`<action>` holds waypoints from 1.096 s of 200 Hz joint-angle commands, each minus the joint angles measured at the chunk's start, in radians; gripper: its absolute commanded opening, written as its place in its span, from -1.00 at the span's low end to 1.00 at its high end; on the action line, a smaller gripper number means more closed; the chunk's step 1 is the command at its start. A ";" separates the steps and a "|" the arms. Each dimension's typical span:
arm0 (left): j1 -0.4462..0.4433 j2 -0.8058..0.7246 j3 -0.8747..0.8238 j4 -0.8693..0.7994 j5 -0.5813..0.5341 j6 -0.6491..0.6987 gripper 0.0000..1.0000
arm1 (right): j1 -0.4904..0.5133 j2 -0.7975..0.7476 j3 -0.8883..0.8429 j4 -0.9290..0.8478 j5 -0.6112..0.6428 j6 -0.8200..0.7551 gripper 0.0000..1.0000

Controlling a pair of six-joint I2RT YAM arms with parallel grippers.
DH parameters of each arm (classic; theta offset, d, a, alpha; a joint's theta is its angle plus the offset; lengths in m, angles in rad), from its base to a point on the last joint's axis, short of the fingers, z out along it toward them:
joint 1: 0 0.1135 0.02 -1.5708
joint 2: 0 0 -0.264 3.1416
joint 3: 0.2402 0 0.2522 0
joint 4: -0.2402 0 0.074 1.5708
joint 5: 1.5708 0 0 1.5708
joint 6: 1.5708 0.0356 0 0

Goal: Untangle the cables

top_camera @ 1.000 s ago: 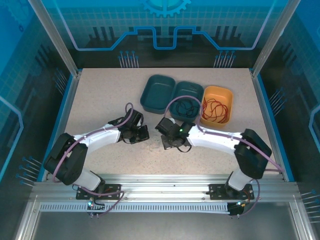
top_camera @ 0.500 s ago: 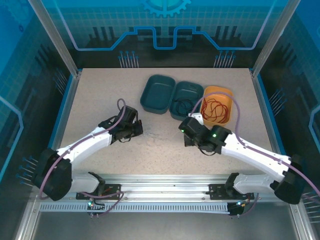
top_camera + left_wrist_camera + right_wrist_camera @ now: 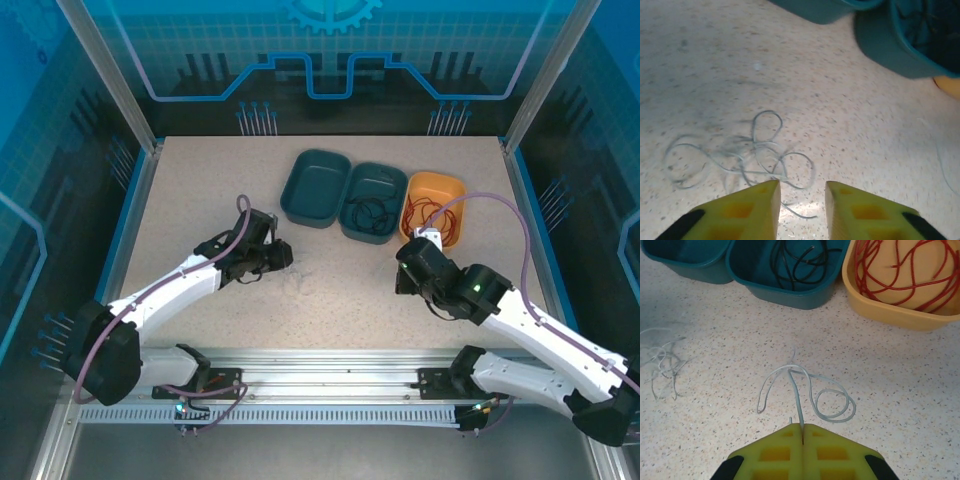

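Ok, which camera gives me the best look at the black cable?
Right wrist: the black cable lies close and sharp in the middle teal tray. Top external shows it small and thin there; left wrist catches a blurred glimpse inside that tray.

Bare table [image 3: 190,190] far left; row of trays [image 3: 316,190] blocks far centre-right.

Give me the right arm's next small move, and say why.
Probably draw the right gripper slowly back toward its base, high over the table. It is shut on one end of the white cable, which lies looped just ahead, and the left gripper stands open by the tangled loops, so nothing seems to pin them.
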 commanded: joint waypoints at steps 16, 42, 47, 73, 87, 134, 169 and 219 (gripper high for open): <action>-0.013 -0.042 0.014 0.043 0.123 0.066 0.05 | -0.014 0.003 0.038 0.062 -0.121 -0.059 -1.00; -0.022 -0.086 -0.003 0.135 0.223 0.142 0.18 | -0.013 0.014 0.064 0.083 -0.152 -0.080 -1.00; -0.030 -0.090 -0.004 0.156 0.249 0.162 0.21 | -0.014 0.015 0.067 0.088 -0.157 -0.084 -1.00; -0.111 -0.082 0.000 0.240 0.319 0.253 0.38 | -0.015 0.023 0.078 0.126 -0.197 -0.100 -1.00; -0.147 -0.054 0.007 0.281 0.351 0.278 0.45 | -0.015 0.028 0.077 0.151 -0.221 -0.105 -1.00; -0.205 0.062 0.036 0.378 0.384 0.307 0.50 | -0.016 0.037 0.079 0.190 -0.267 -0.111 -1.00; -0.211 0.140 0.063 0.411 0.383 0.292 0.36 | -0.015 0.036 0.073 0.223 -0.301 -0.113 -1.00; -0.211 0.207 0.090 0.471 0.344 0.211 -0.44 | -0.014 0.074 0.060 0.277 -0.372 -0.122 -1.00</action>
